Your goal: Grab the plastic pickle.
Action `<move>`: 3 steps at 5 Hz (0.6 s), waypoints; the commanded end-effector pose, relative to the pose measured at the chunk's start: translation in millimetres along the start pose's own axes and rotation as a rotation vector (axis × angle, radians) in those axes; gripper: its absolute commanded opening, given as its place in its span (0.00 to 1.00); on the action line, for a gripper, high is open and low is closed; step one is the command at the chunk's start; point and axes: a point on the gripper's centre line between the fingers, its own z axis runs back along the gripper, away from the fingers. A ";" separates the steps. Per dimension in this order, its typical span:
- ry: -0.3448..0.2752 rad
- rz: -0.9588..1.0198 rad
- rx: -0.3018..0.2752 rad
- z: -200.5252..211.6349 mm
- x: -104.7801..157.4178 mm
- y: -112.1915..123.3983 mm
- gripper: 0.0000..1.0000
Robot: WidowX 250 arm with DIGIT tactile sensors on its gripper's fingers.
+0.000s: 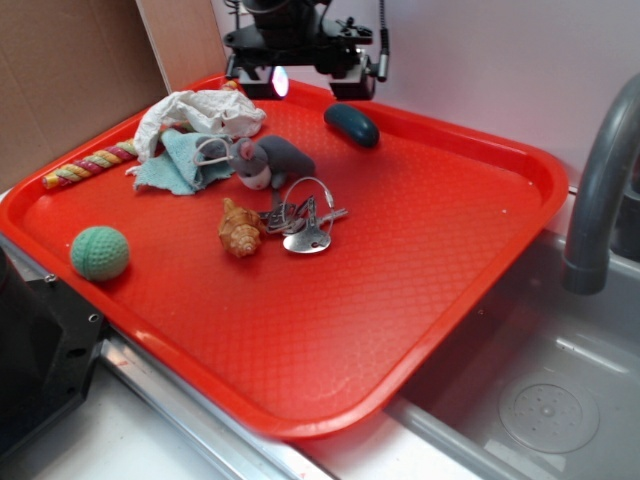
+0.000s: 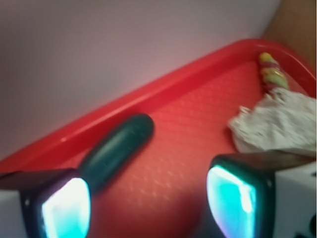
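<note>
Your gripper [image 2: 148, 203] hangs above the far edge of the red tray [image 1: 430, 250], its jaws spread wide with nothing between them but bare tray floor. In the wrist view you see both fingertips [image 2: 67, 210] lit cyan at the bottom of the picture, well apart from each other.

The plastic pickle [image 1: 351, 124] lies on the tray close to the far rim, a little toward the sink side of where your gripper sits. In the wrist view the pickle [image 2: 119, 148] runs diagonally along the rim, and its near end is just beside the left-hand fingertip in that picture (whether the two touch, you cannot tell from the blur). It is not between the fingers.

Toward the tray's far left corner you have a crumpled white cloth [image 1: 200, 112] resting partly on a light blue cloth [image 1: 180, 165], with a striped rope toy [image 1: 90, 165] poking out over the left edge. A grey toy mouse [image 1: 268, 160] lies beside the cloths, nearer the tray's middle. Just in front of it sit a ring of keys [image 1: 305, 220] and a tan seashell [image 1: 240, 228], side by side. A green crocheted ball [image 1: 100, 252] sits alone near the front left edge. Beyond the tray's right edge you see a grey faucet [image 1: 600, 180] over a sink [image 1: 540, 400].
</note>
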 end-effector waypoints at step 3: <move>0.124 0.057 0.118 -42.0 10.1 6.4 1.00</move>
